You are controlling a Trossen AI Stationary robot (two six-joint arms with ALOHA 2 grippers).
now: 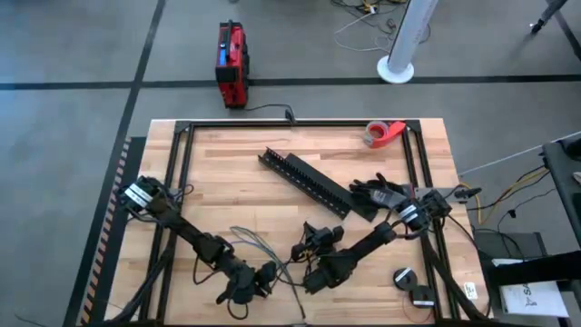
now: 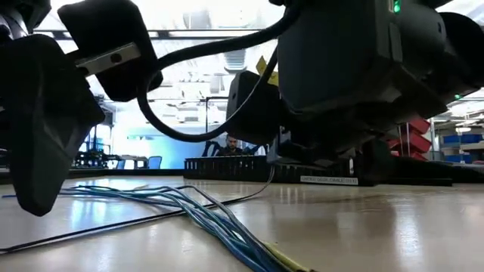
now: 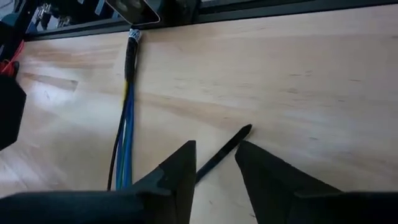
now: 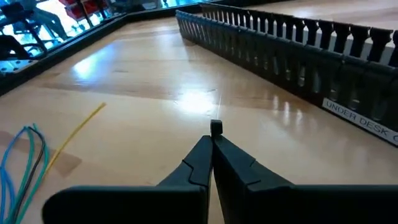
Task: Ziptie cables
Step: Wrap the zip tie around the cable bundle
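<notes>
Blue, green and dark thin cables [image 3: 124, 134] lie lower centre on the wooden table [image 1: 227, 173]. Left gripper [image 3: 214, 165] hovers spread over 1 dark strand; right gripper [image 4: 211, 152] pinches a small black zip-tie end [image 4: 216, 127].

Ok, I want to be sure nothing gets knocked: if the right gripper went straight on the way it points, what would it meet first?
Probably the black slotted rail. The right gripper, shut on a small black piece, points over bare table toward it; depth is unclear.

table [image 4: 155, 81]: pale wood, glossy sheen | slotted rail [image 4: 298, 56]: matt black plastic | cables [image 2: 219, 219]: smooth plastic-coated
</notes>
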